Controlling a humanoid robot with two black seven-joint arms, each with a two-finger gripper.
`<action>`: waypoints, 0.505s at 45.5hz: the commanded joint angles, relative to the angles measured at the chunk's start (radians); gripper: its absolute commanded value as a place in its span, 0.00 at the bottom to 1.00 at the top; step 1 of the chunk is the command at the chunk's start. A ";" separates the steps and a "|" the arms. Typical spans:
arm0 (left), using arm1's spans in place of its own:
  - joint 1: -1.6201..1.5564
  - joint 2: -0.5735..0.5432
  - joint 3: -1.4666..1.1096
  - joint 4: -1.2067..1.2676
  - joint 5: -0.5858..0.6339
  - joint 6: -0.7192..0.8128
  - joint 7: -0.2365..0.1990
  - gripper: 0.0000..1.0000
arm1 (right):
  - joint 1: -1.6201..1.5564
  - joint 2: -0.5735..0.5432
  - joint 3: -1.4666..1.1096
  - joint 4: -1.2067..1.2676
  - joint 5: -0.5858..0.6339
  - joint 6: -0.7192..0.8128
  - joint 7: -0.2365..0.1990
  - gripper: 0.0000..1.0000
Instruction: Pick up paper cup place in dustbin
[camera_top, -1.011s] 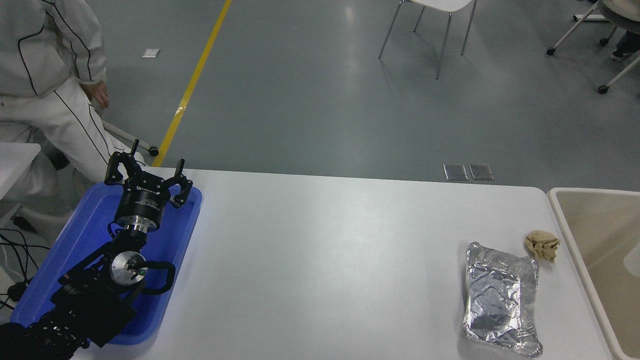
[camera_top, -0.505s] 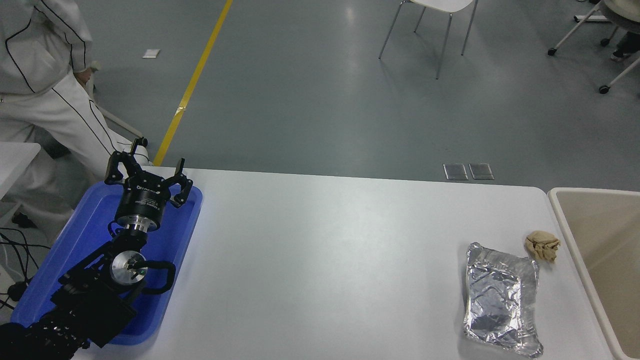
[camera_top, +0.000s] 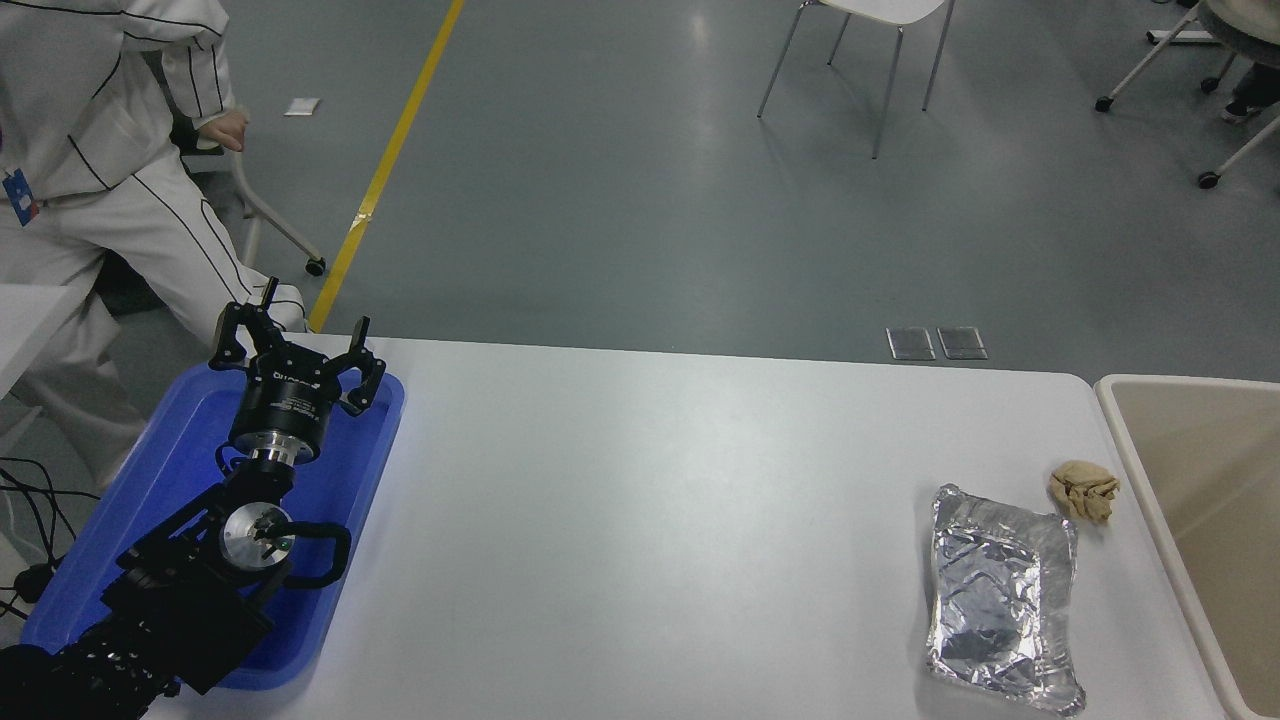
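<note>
The paper cup does not show anywhere in the head view. The beige dustbin (camera_top: 1180, 381) stands off the table's right end, cut by the picture's edge, and the part of its inside that shows holds nothing I can see. My left gripper (camera_top: 297, 335) is open and empty, parked over the far end of a blue tray at the lower left. My right arm is out of view.
The blue shallow tray (camera_top: 345, 480) lies at the table's left edge under my left arm. A silver foil pouch (camera_top: 1000, 595) and a small tan paper wad (camera_top: 1083, 490) lie near the right end. A person (camera_top: 90, 150) in white stands at the far left.
The person at the far left has shifted and raised a hand. A pale shape inside the dustbin at the right edge one second ago no longer shows. My left arm has not moved.
</note>
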 joint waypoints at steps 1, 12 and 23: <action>0.000 0.001 0.001 0.000 0.000 0.000 0.000 1.00 | -0.034 0.009 0.059 -0.001 0.000 -0.037 0.030 0.00; 0.000 -0.001 0.000 0.000 0.000 0.000 0.000 1.00 | -0.037 0.020 0.059 -0.007 -0.001 -0.147 0.030 0.12; 0.000 -0.001 0.000 0.000 0.000 0.000 0.000 1.00 | -0.040 0.035 0.059 0.004 -0.001 -0.278 0.030 0.99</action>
